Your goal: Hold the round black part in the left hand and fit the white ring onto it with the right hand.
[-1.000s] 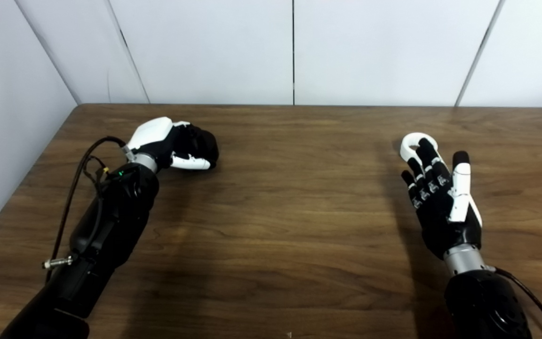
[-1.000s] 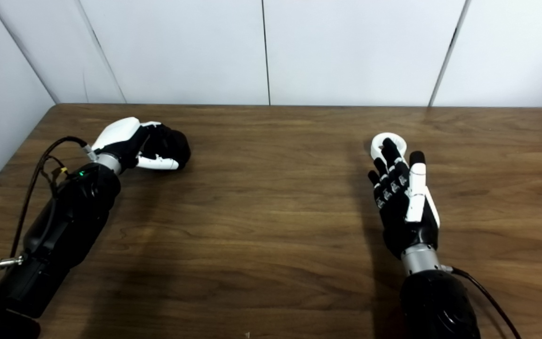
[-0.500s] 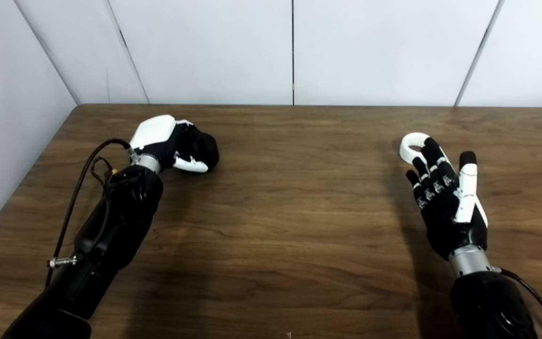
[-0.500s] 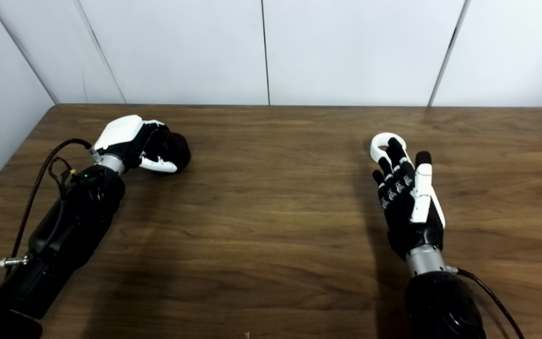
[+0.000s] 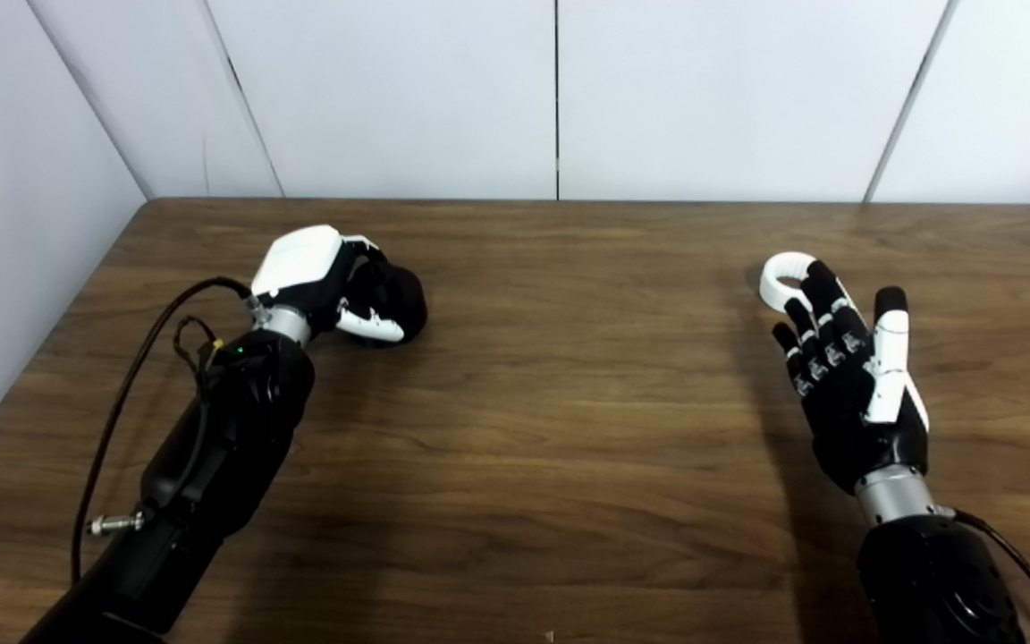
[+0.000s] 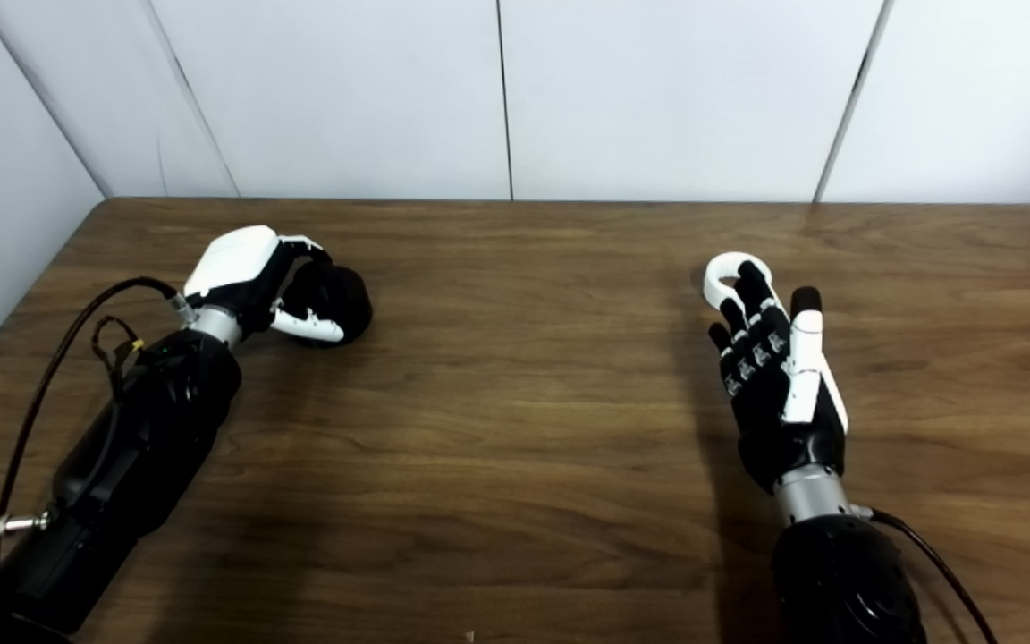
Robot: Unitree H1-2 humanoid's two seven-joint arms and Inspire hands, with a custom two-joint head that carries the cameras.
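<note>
The round black part (image 5: 394, 302) sits at the far left of the table (image 5: 551, 420), wrapped by the left hand (image 5: 336, 286), whose fingers curl around it. The white ring (image 5: 783, 273) lies far right, partly hidden behind the fingertips of the right hand (image 5: 846, 376), which is spread and holds nothing.

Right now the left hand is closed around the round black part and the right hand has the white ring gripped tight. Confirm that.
Not quite. The left hand is closed around the round black part, but the right hand is open, fingers stretched over the white ring on the table, not gripping it. Both eye views show this.
</note>
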